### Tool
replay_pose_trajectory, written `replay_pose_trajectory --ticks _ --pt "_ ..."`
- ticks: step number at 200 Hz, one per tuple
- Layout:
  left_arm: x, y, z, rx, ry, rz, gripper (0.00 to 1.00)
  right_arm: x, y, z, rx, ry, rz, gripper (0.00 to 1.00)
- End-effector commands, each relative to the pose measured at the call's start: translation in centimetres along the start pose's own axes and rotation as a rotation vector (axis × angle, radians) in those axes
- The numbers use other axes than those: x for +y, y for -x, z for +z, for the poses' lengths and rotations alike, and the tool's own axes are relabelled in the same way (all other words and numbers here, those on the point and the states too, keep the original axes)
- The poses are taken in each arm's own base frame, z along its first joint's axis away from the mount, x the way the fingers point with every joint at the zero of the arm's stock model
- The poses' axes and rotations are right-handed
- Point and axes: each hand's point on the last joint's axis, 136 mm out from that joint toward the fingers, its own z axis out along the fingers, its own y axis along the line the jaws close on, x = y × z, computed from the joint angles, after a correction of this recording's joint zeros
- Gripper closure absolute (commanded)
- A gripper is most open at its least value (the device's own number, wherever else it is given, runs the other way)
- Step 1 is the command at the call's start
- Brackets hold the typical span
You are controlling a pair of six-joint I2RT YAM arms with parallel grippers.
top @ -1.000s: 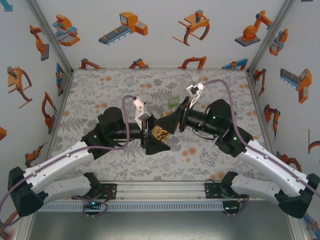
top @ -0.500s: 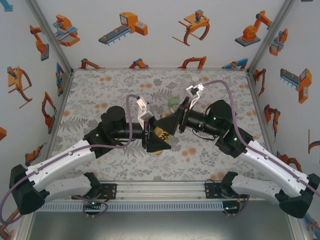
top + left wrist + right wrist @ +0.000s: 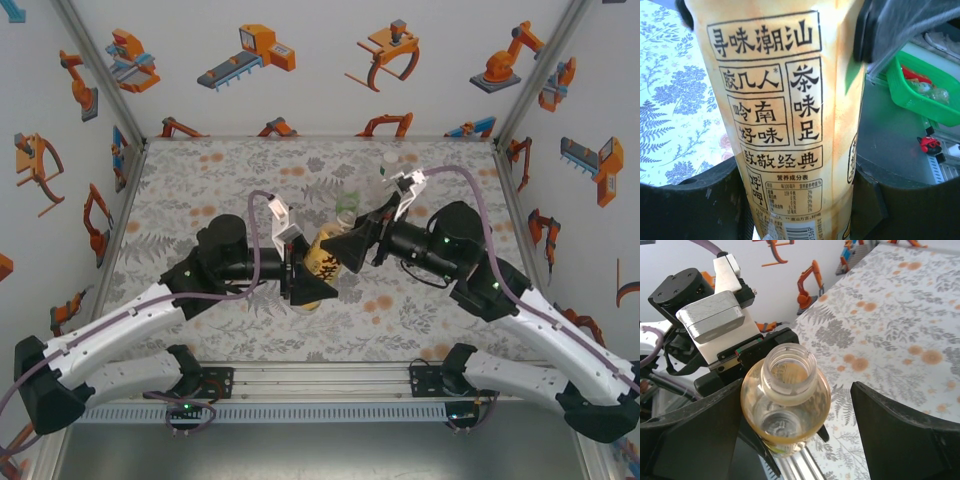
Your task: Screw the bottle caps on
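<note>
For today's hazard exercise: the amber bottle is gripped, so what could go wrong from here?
1. The bottle has a clear cap that may still be loose; tilting it in the left jaws might spill any contents.
2. The right jaws stand open on either side of the neck; a stray move could knock the bottle askew.

- Bottles, three in total, one of each kind.
- One amber bottle (image 3: 322,262) with a yellow label, at the middle of the table (image 3: 200,180).
- One green bottle (image 3: 345,211), just on the far side of the amber one.
- One clear bottle (image 3: 389,161), farther off and to the right.
- Arms, two: left arm (image 3: 130,320) and right arm (image 3: 545,320).
- Grippers, two, one per arm: left gripper (image 3: 313,278) and right gripper (image 3: 347,244).
- One green basket (image 3: 905,95), at the right of the left wrist view.
</note>
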Motion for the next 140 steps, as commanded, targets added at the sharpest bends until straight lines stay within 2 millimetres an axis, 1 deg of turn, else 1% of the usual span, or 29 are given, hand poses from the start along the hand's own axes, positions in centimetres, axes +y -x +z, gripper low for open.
replay_pose_trajectory --ticks 1,26,60,77,103,123,140 --pt "-0.3 0.3 -1.2 -0.012 0.034 0.049 0.54 -1.8 2.1 -1.7 -0.041 -0.154 -0.100 0.24" --pt "0.7 -0.5 -2.1 0.006 0.119 0.050 0.64 -2.8 2.3 -1.7 0.007 -0.227 -0.160 0.23" --pt "1.5 -1.2 -3.6 0.006 0.209 0.053 0.72 -4.1 2.4 -0.7 0.056 -0.304 -0.190 0.24" --pt "1.9 -1.5 -4.5 0.005 0.259 0.053 0.78 -5.5 2.2 -0.3 0.083 -0.359 -0.183 0.24" --pt "1.9 -1.9 -5.8 -0.008 0.302 0.052 0.86 -9.2 1.1 0.2 0.146 -0.469 -0.109 0.27" --pt "1.8 -2.1 -6.6 -0.019 0.320 0.049 0.92 -13.3 -0.1 0.0 0.200 -0.573 0.022 0.31" --pt "1.8 -2.3 -7.3 -0.017 0.340 0.046 0.94 -16.2 -1.5 -0.2 0.252 -0.631 0.108 0.35"
